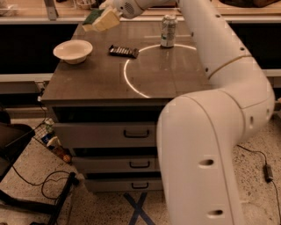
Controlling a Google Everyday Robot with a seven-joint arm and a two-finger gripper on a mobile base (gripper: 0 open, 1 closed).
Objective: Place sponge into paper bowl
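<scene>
Carrying the sponge across to the bowl is the step in hand. To do it well I'd bring the claw leftward in my view until the sponge hangs squarely over the hollow. Then I'd lower it close before letting go: the bowl looks barely wider than the sponge, so a high drop could catch the rim or tip it.

The claw has the sponge clamped and lifted off the table, though I can't quite make out the fingertips at the top edge. The sponge juts from the claw's tip, down and left, tilted, green face uppermost. It hangs high above the table between the bowl and the candy bar, clear of both.
</scene>
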